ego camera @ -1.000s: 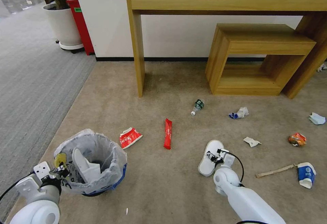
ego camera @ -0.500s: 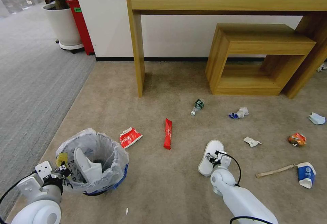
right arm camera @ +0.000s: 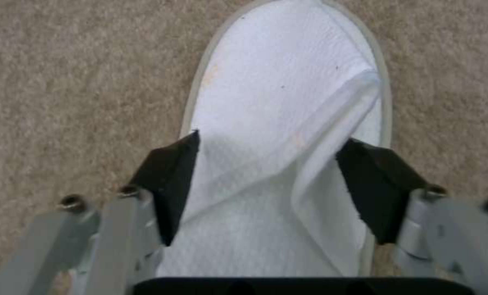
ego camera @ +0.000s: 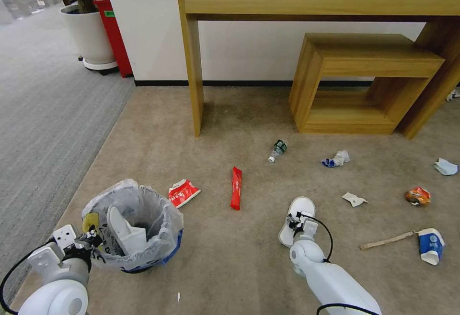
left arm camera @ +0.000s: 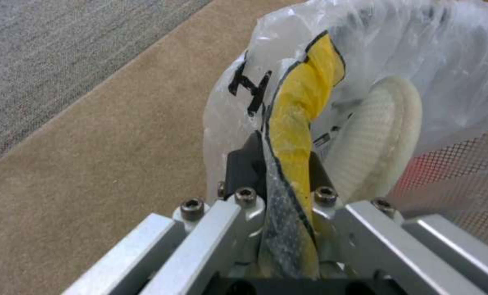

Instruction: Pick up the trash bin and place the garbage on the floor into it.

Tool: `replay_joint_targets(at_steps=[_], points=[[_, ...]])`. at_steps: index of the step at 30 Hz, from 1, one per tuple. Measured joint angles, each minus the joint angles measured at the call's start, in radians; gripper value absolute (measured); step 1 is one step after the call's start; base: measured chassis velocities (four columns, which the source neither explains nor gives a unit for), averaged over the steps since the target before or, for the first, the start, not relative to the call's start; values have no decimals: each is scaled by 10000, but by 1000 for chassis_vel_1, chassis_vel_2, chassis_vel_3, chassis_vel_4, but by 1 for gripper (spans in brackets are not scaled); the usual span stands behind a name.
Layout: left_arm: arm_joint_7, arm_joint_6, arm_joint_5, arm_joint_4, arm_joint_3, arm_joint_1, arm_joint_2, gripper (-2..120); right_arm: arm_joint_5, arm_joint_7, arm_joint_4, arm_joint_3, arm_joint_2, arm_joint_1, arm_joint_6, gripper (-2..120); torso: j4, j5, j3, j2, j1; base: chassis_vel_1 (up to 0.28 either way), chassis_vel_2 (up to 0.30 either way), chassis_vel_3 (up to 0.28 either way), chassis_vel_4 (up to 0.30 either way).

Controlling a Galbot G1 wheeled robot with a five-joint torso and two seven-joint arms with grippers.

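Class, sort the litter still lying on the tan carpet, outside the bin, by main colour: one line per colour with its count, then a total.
White: 3 – slipper, crumpled paper, small scrap
Red: 2 – long wrapper, flattened packet
Blue and white: 3 – cup, wad, tissue
Orange: 1 – crushed wrapper
Clear and green: 1 – bottle
Wood: 1 – stick
Total: 11

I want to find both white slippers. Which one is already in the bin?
The upright slipper inside the bagged trash bin. The other slipper lies flat on the carpet, between the closing right gripper pads.
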Motion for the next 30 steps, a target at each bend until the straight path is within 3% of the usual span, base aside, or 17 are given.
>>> replay_joint_targets(at_steps=[3,8,15,20,28,30], points=[[7,-1,0,7,14,-5,4,3,-125,-108,-134,-3,-47,9,109,44,0,0,0,0,0,0,0,0,0],[10,-1,1,23,33,-32,5,3,-135,-168,-162,25,-94,7,146,31,0,0,0,0,0,0,0,0,0],[11,-1,3,26,41,-43,46,3,-33,-485,116,82,-214,-53,479,1,0,2,0,0,0,0,0,0,0],[11,15,-27,25,24,-58,83,3,262,-879,777,127,-529,-164,850,0,1,2,0,-1,0,0,0,0,0],[-93,172,-216,-198,49,-90,88,3,565,-1401,3147,210,-1851,-512,1223,0,-2,1,0,0,0,0,0,0,0],[-170,273,-400,-468,68,-87,58,3,710,-1691,4341,201,-2465,-619,1408,0,-3,4,0,-1,0,0,0,0,0]])
